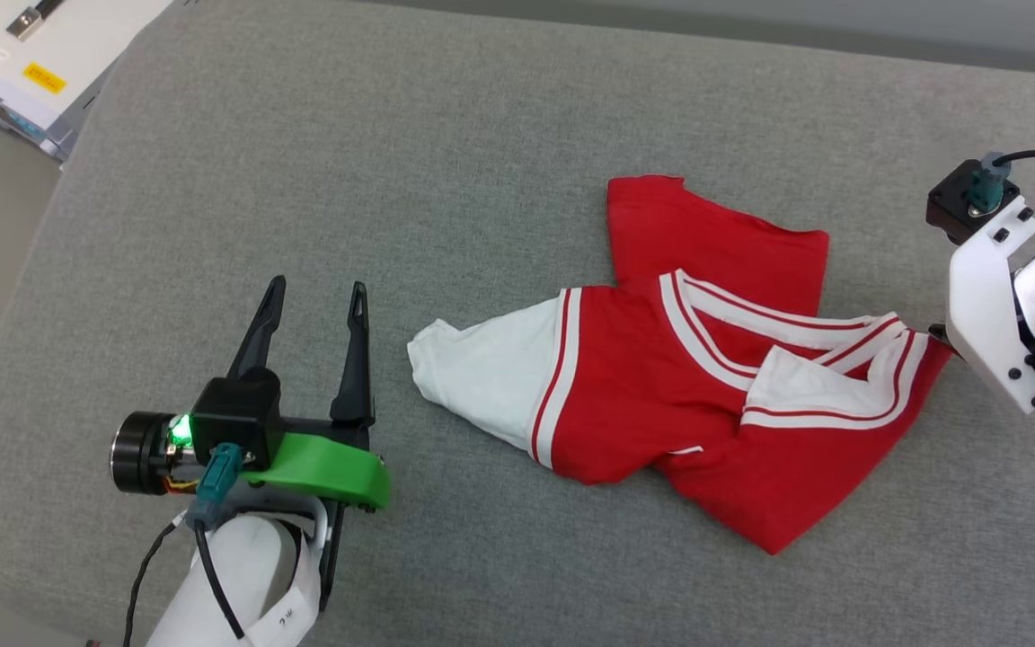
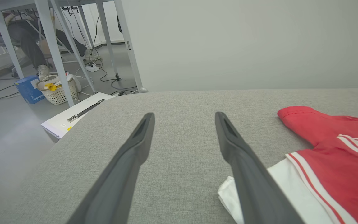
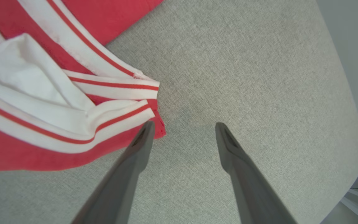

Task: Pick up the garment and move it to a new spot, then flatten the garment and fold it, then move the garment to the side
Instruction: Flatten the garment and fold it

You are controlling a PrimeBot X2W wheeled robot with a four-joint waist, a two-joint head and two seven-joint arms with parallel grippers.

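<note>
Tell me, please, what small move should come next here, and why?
Probably shift the right gripper sideways toward the garment until its striped corner sits between the open jaws. The garment lies crumpled and unheld on the grey cushion, and that corner is just outside the gap, beside one fingertip.

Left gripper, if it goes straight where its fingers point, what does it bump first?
Probably nothing: the left gripper points across bare grey cushion, though its height is unclear; the garment lies off to its right.

Left end effector [image 2: 183, 118] open, empty, garment [image 2: 328, 155] just beside
</note>
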